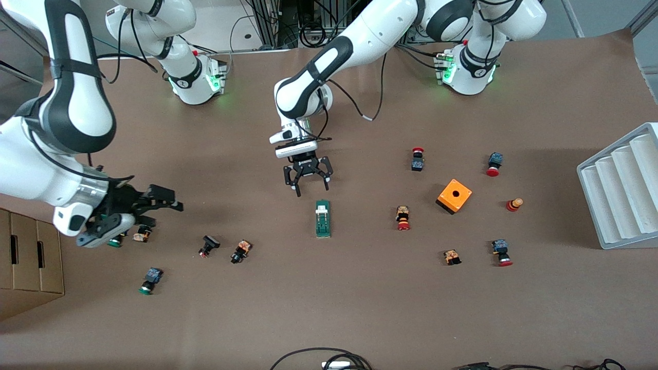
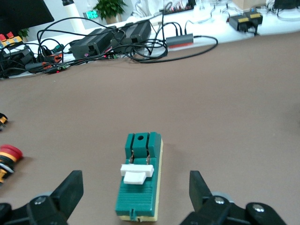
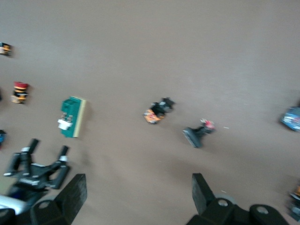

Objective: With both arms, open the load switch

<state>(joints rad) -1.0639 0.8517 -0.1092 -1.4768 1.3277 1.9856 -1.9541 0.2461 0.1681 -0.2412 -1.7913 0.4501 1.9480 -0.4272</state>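
Note:
The load switch (image 1: 323,218) is a narrow dark-green block with a white lever piece, lying flat in the middle of the table. My left gripper (image 1: 312,189) hangs open just above the table at the switch's lever end, not touching it. In the left wrist view the load switch (image 2: 139,180) lies between the spread fingers of the left gripper (image 2: 135,187). My right gripper (image 1: 165,201) is open and empty over small buttons toward the right arm's end of the table. The right wrist view shows the load switch (image 3: 71,117) well off from the right gripper (image 3: 138,187).
Small push buttons lie scattered: two (image 1: 241,251) (image 1: 208,245) between the right gripper and the switch, one (image 1: 403,218) beside the switch. An orange box with a hole (image 1: 454,196) lies among the buttons; a white ribbed rack (image 1: 622,185) and a cardboard box (image 1: 25,257) stand at the table's ends.

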